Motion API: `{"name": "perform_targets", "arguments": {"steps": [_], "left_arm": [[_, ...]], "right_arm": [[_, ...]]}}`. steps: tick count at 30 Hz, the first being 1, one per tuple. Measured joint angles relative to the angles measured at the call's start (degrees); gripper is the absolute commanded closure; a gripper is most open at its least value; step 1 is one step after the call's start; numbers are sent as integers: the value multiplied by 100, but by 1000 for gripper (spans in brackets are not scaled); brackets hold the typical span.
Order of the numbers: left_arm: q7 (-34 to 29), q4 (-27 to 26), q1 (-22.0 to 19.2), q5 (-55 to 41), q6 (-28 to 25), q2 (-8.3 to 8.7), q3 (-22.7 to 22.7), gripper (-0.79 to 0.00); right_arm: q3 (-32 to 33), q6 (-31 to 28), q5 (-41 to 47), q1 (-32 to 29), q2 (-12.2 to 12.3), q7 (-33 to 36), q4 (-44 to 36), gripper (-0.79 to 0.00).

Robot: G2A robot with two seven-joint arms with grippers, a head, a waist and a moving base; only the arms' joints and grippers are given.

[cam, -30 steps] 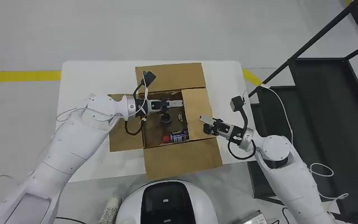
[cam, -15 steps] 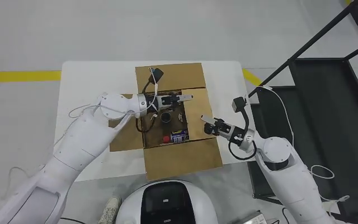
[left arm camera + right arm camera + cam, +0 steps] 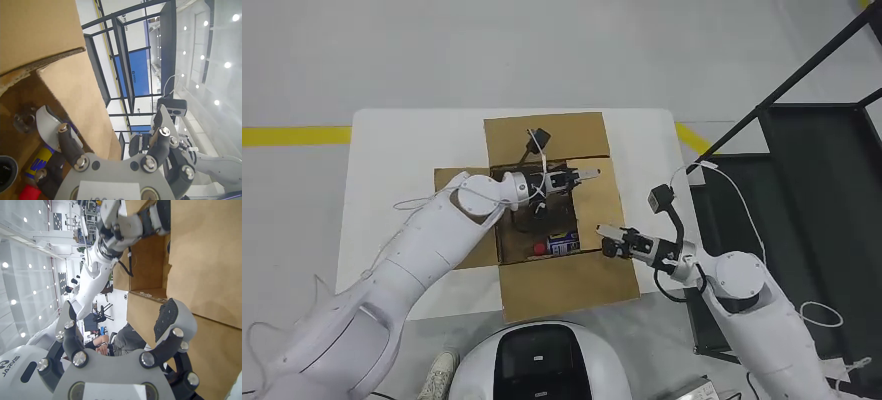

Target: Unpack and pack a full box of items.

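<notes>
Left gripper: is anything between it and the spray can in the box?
Partly. The left gripper is open astride the box flap: one finger inside, the other outside. The spray can lies close by the inside finger with nothing visible between them, but the flap stands between the jaws.

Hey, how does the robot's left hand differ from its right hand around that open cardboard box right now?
The grey-fingered left hand sits over the far part of the open brown cardboard box, with one finger down inside it. The grey-fingered right hand is outside the opening, by the box's near right corner. The left hand points toward the right arm's side, and the right hand points back the other way. Both are open and hold nothing.
</notes>
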Motion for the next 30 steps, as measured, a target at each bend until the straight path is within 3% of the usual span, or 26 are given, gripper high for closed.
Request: {"name": "perform_targets", "arguments": {"steps": [5, 11, 19, 25, 30], "left_arm": [[-156, 246, -191, -152, -387, -212, -15, -785], [-256, 322, -249, -364, -635, -388, -100, -785], [-567, 481, -270, -531, -780, -590, -147, -785], [-742, 697, -265, -392, -1001, -574, -328, -785], [-976, 503, -106, -185, -1148, -349, -690, -785]], "right_arm": [[-287, 387, -73, 41, 7, 331, -50, -785], [-582, 698, -224, 43, -1, 272, -227, -785], [-354, 240, 106, -25, -49, -812, -131, -785], [111, 216, 131, -382, -47, -1629, -318, -785], [420, -244, 444, -619, -110, -2644, -259, -785]]}}
